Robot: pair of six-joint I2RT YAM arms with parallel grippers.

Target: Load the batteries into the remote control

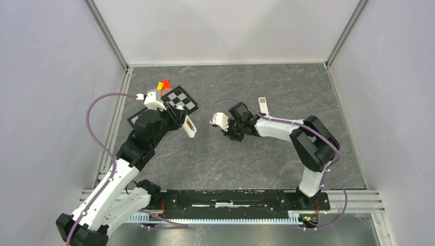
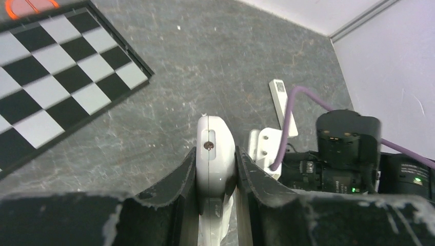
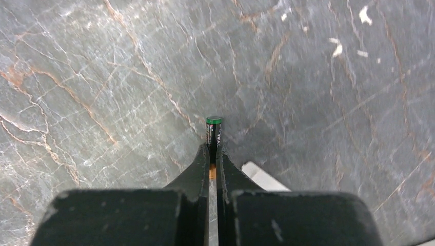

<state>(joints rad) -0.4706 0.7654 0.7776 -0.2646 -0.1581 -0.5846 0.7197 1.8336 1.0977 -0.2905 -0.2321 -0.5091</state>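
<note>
Here, left pincer (image 2: 215,156): clamped across the narrow sides of the remote control (image 2: 214,148), apparently held clear of the desk (image 2: 215,56) left of centre, likely to present its battery bay.
right pincer (image 3: 213,154): pressed together on one battery (image 3: 214,129), its green-capped end protruding, probably so that end leads into the bay.
second battery: not visible.
left arm pose: elbow bent, wrist reaching far and right, beside the checkerboard (image 1: 182,100).
right arm pose: folded leftward, wrist facing the remote control, just apart.
white strip (image 1: 262,106): flat on the desk, beyond the right wrist.
</note>
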